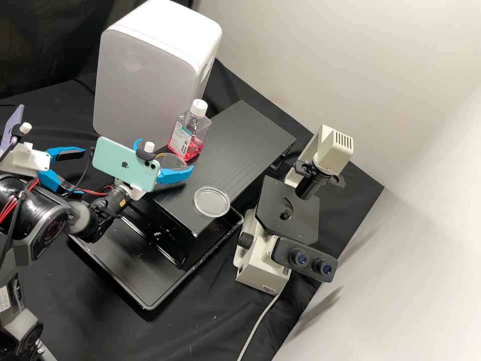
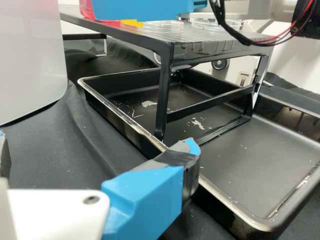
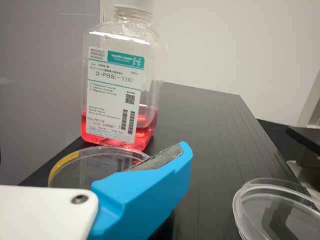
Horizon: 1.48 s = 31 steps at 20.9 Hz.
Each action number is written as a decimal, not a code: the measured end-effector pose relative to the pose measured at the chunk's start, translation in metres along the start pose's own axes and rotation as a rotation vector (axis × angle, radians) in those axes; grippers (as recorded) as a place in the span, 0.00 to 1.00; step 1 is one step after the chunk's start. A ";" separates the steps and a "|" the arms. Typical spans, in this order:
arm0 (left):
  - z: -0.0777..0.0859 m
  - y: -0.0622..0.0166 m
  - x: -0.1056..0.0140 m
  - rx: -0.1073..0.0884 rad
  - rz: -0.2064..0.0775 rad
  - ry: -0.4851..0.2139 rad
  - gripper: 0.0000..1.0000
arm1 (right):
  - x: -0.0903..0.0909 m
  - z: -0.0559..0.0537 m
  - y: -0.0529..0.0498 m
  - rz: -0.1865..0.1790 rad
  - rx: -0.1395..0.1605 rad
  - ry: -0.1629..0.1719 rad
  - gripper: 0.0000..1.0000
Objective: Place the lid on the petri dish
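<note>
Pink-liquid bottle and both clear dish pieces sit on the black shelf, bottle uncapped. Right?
Wrong on the cap: the high view shows the bottle with its white cap on. The rest stands: the bottle, the dish piece next to it and the second dish piece all sit on the black shelf.

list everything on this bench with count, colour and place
dish: one, clear, shelf's near end
lid: one, clear, on shelf beside bottle
bottle: one, pink liquid, white cap, on shelf
shelf: one, black, standing in tray
tray: one, black, on bench
box: one, white, behind shelf
microscope: one, cream and black, beside tray
right gripper: one, white and blue, at lid
phone: one, mint, on that gripper
left gripper: one, white and blue, jaws open, beside tray
</note>
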 end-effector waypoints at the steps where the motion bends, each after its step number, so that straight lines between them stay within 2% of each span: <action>1: 0.000 0.0000 0.000 0.000 0.000 0.000 1.00 | 0.000 -0.001 -0.001 -0.002 -0.002 0.002 1.00; 7: 0.000 0.0000 0.000 0.000 0.000 0.000 1.00 | 0.000 0.000 -0.001 -0.003 -0.007 0.001 1.00; 17: 0.000 0.0000 0.000 0.000 0.000 0.000 1.00 | 0.003 0.006 -0.009 -0.030 -0.008 -0.021 1.00; 20: 0.000 -0.0001 0.000 0.000 0.000 0.000 1.00 | 0.003 0.008 -0.007 -0.027 -0.013 -0.024 1.00; 21: 0.000 -0.0001 0.000 0.000 0.000 0.000 1.00 | 0.003 0.010 -0.006 -0.023 -0.009 -0.031 1.00; 24: 0.000 -0.0001 0.000 0.000 0.000 0.000 1.00 | 0.004 0.016 -0.006 -0.020 0.026 -0.050 1.00; 29: 0.000 -0.0001 0.000 0.000 0.000 0.000 1.00 | 0.004 0.024 0.000 0.002 0.033 -0.073 1.00; 31: 0.000 -0.0001 0.000 0.000 0.000 0.000 1.00 | 0.005 0.024 0.000 0.003 0.032 -0.072 1.00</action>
